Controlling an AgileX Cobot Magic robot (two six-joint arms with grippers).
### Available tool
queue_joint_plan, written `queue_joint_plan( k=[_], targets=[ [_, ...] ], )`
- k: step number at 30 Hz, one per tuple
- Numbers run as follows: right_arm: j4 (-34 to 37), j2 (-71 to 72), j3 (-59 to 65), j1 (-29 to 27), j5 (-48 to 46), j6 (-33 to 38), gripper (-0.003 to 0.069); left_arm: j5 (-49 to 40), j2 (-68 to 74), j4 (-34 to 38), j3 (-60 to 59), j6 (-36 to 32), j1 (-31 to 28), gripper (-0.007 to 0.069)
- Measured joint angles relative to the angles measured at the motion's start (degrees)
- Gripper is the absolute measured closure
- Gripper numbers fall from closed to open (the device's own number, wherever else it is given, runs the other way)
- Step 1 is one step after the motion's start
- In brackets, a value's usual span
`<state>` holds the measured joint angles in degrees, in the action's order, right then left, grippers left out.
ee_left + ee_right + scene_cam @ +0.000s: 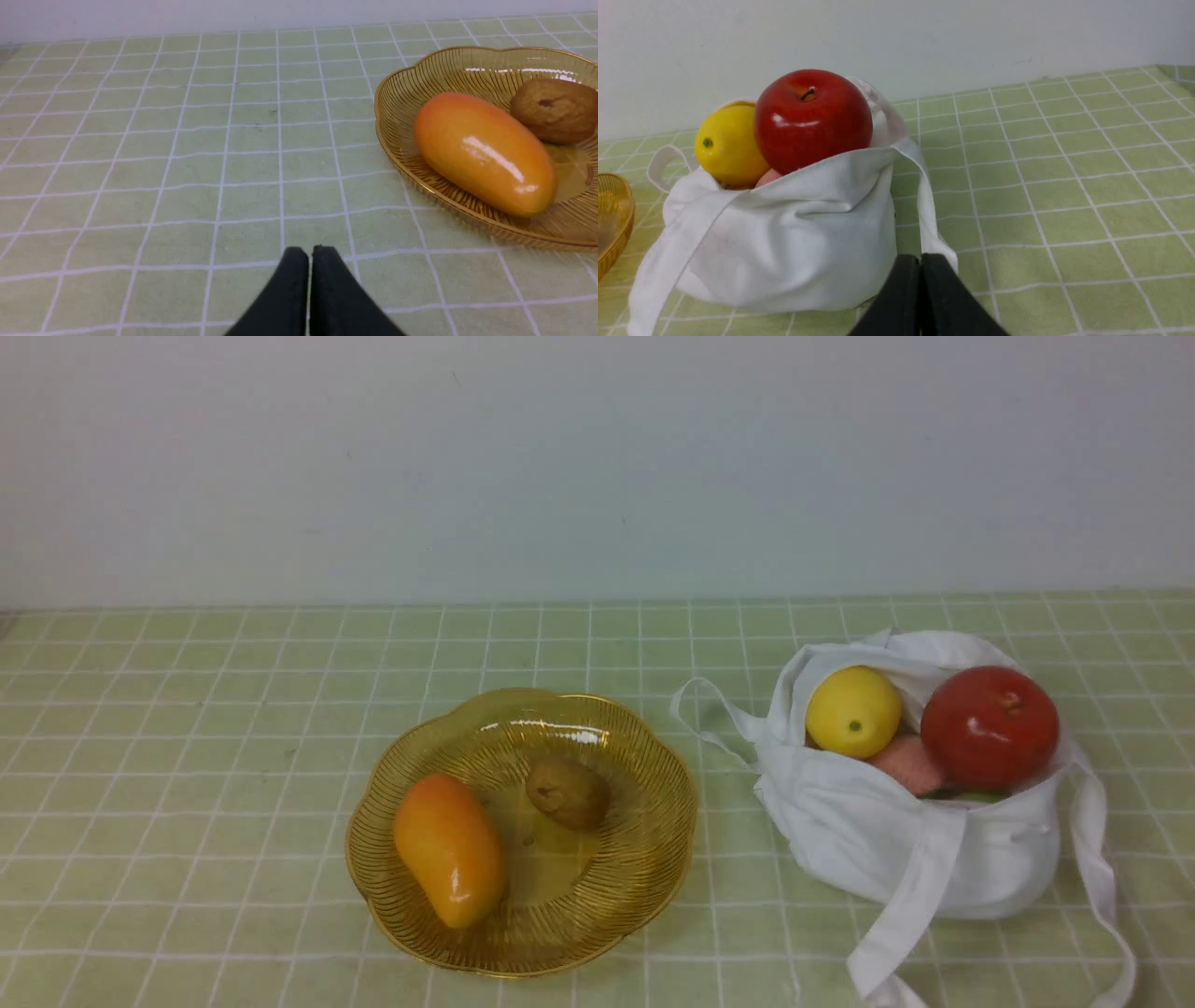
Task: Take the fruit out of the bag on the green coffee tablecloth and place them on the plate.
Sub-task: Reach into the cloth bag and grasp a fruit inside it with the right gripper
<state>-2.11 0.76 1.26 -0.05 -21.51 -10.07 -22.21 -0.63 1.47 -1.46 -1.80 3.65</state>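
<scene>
Front: bag (934, 868) sits on green tablecloth (187, 756), right of plate (653, 868). Apple (990, 726) and lemon (852, 711) crown its open mouth.

Left wrist: left gripper (309, 253) pressed together, empty, near plate.

Right wrist: right gripper (920, 259) pressed together, empty, just before bag.

Apple looks glossy, rigid, probably slippery; pinch across its widest girth.

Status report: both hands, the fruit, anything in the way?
Left hand shut, empty, near plate. Right hand shut, empty, near bag. Apple, lemon in bag; orange fruit, brown fruit on plate. Nothing in the way.
</scene>
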Motion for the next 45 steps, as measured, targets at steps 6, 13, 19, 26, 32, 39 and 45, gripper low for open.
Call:
queue_joint_plan(
  k=[6, 13, 19, 26, 32, 39, 45],
  targets=[
    [0.0, 0.0, 0.0, 0.0, 0.0, 0.0, 0.0669, 0.0, 0.0, 0.0, 0.0, 0.0, 0.0, 0.0632],
    [-0.1, 0.0, 0.0, 0.0, 0.0, 0.0, 0.0669, 0.0, 0.0, 0.0, 0.0, 0.0, 0.0, 0.0632],
    [-0.1, 0.0, 0.0, 0.0, 0.0, 0.0, 0.0669, 0.0, 0.0, 0.0, 0.0, 0.0, 0.0, 0.0632],
    [0.0, 0.0, 0.0, 0.0, 0.0, 0.0, 0.0669, 0.0, 0.0, 0.0, 0.0, 0.0, 0.0, 0.0632],
    [4.5, 0.0, 0.4, 0.0, 3.2, -0.9, 0.0669, 0.0, 0.0, 0.0, 0.0, 0.0, 0.0, 0.0632],
    [18.7, 0.0, 0.5, 0.0, 16.6, -6.1, 0.0669, 0.0, 0.0, 0.0, 0.0, 0.0, 0.0, 0.0632],
    [22.6, 0.0, 0.5, 0.0, 18.1, -7.2, 0.0669, 0.0, 0.0, 0.0, 0.0, 0.0, 0.0, 0.0632]
  ],
)
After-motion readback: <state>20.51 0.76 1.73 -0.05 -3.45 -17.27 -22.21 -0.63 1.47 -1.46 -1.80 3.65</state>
